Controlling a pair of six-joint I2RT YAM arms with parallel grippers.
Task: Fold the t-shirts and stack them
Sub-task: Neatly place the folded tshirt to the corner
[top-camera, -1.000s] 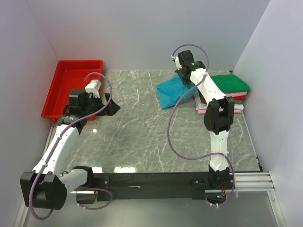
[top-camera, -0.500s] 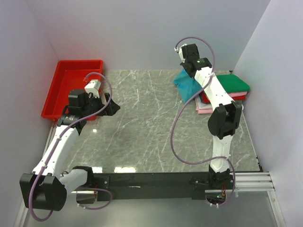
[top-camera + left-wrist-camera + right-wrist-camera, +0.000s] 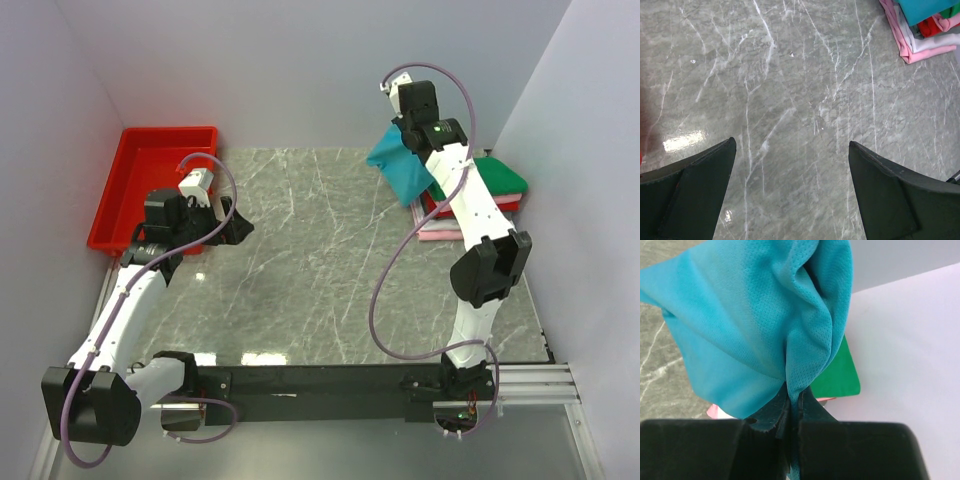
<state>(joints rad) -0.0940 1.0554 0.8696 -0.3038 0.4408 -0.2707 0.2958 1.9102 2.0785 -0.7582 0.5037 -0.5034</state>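
Note:
My right gripper (image 3: 406, 138) is shut on a fold of the teal t-shirt (image 3: 402, 166), which hangs bunched in the air above the table's back right. In the right wrist view the cloth (image 3: 750, 315) rises from between the closed jaws of that gripper (image 3: 794, 396). Just right of it lies a stack of folded t-shirts: green (image 3: 496, 178) on top, red (image 3: 508, 205) under it, pink (image 3: 440, 232) at the bottom. My left gripper (image 3: 236, 222) hovers open and empty over the left of the table, its fingers (image 3: 690, 190) wide apart around bare marble.
A red plastic tray (image 3: 150, 180) sits at the back left corner beside the left wall. The left wrist view shows the stack's pink edge (image 3: 915, 47) far off. Walls close in the table at the back and both sides.
The right arm has lifted the teal t-shirt off the table and carried it up and to the right, toward the stack. The left arm has not moved.

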